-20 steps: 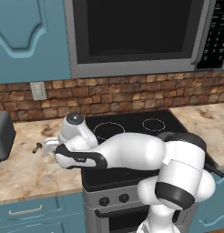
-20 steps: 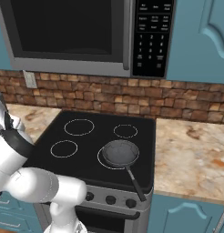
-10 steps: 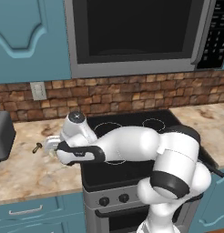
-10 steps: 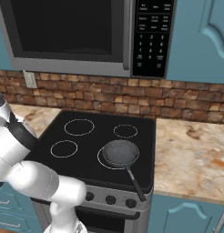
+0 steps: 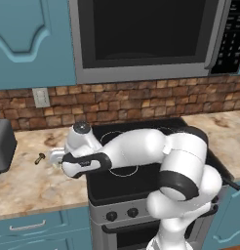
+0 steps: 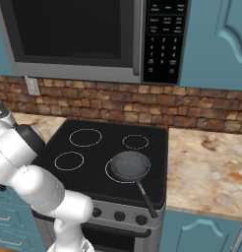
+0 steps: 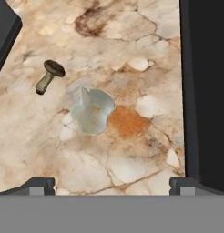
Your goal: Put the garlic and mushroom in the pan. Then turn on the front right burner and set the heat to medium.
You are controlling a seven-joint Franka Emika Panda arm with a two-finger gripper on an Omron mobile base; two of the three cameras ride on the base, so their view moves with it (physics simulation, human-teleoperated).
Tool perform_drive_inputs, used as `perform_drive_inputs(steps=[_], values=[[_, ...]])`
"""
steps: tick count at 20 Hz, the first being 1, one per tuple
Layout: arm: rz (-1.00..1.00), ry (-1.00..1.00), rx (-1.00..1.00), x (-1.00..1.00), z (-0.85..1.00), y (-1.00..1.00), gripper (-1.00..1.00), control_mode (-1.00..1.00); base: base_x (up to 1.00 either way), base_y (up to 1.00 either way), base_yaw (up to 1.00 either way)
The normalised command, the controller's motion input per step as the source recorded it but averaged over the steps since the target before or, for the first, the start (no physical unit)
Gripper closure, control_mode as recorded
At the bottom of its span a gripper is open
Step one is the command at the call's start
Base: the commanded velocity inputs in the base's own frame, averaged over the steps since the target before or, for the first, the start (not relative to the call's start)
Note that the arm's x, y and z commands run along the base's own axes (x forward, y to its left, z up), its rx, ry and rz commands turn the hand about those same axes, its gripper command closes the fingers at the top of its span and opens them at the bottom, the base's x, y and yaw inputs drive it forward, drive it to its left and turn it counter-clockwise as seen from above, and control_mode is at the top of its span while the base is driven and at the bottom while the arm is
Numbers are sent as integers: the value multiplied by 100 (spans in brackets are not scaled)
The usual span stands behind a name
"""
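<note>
Hand view, garlic beside mushroom (no legible writing), marbled counter

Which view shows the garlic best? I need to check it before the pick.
The hand view: the garlic lies unobstructed on the counter, right of the mushroom. From the left base view the arm covers it.
</note>
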Motion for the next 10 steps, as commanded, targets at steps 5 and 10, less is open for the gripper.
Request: perform_drive_inputs(steps=[5, 10], values=[[0, 0, 0, 3, 0, 11, -100, -100, 0, 0, 0], [0, 0, 0, 9, 0, 15, -100, -100, 0, 0, 0]])
